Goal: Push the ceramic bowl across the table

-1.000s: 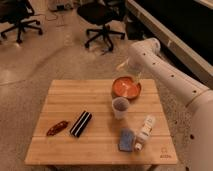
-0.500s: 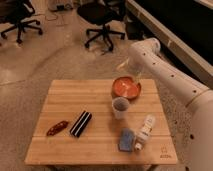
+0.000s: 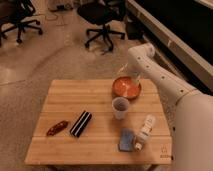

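The ceramic bowl (image 3: 126, 88), orange-red inside with a darker rim, sits near the far right edge of the light wooden table (image 3: 65, 102). My gripper (image 3: 135, 80) hangs from the white arm over the bowl's far right rim, still well above it.
A small white cup (image 3: 120, 107) stands just in front of the bowl. A white bottle (image 3: 145, 127) and a blue packet (image 3: 126, 140) lie at the front right. A black box (image 3: 80, 123) and a red-brown item (image 3: 56, 128) lie at the front left. Office chairs (image 3: 102, 22) stand beyond the table.
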{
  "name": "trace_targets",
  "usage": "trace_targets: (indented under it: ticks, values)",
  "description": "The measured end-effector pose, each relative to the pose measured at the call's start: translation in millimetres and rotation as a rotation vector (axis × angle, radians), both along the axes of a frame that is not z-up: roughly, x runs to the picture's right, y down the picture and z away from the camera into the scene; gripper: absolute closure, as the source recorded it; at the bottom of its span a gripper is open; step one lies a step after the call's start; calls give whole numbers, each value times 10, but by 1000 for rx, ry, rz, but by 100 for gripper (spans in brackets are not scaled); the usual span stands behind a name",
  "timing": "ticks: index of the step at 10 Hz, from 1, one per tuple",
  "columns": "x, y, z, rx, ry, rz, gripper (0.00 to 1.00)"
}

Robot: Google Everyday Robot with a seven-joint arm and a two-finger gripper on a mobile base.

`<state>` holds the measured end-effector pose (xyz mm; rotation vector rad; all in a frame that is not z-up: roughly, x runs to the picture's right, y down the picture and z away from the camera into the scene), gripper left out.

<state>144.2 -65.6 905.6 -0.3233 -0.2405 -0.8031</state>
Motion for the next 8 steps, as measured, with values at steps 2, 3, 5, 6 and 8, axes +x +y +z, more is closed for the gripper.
trace_targets:
  ticks: [2,3,5,6,8]
  values:
    - [108,19,188,-16,38,-13,20]
    - [207,39,295,-27,67,-22,20]
    - [372,92,460,-50,116,-39,20]
    - [425,133,544,-64,136,-49,20]
    - [486,234,710,-94,166,-66,20]
